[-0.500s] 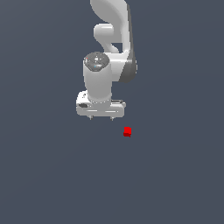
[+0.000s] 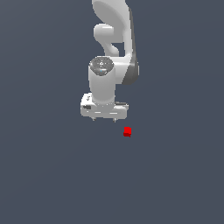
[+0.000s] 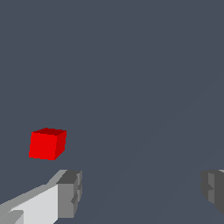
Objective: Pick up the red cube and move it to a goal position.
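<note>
**Op A:** I have the red cube sitting alone on the dark grey bench, just below and to the exterior view's right of the gripper. Nothing touches it.

**Op B:** Has anything changed over the last half second?

**Op A:** Barely. The cube is in the same spot, and the arm looks much as it did, perhaps a touch nearer the cube. I read that as the approach having only just begun, with no grasp made so far.

**Op B:** And the fingers?

**Op A:** Spread wide with nothing between them. In the wrist view I see one grey pad and the other far across the picture, while the cube lies outside that gap, off to one side. I'd say I need to shift sideways over it before coming down.

**Op B:** How about the surfaces?

**Op A:** The cube is matte with flat faces and sharp edges, so it should pinch squarely. The gripper body is smooth white, and the bench is plain and featureless.
</note>
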Robot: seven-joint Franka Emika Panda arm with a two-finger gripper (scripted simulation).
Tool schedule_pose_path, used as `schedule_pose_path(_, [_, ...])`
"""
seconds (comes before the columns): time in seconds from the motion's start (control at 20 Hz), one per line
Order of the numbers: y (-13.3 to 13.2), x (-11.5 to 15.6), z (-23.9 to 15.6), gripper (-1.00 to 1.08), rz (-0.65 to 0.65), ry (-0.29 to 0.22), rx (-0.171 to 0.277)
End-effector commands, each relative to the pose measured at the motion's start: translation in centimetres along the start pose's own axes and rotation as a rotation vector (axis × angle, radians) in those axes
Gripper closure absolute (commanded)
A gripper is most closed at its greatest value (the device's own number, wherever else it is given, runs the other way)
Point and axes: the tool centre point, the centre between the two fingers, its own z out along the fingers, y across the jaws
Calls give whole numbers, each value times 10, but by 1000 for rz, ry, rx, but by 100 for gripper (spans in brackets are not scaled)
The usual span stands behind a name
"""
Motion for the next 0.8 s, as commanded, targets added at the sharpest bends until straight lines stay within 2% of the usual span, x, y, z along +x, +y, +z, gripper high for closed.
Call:
schedule_pose_path(0.0, [-11, -2, 11, -92, 10, 1, 3])
schedule_pose_path(0.75, [-109, -10, 110, -92, 115, 23, 25])
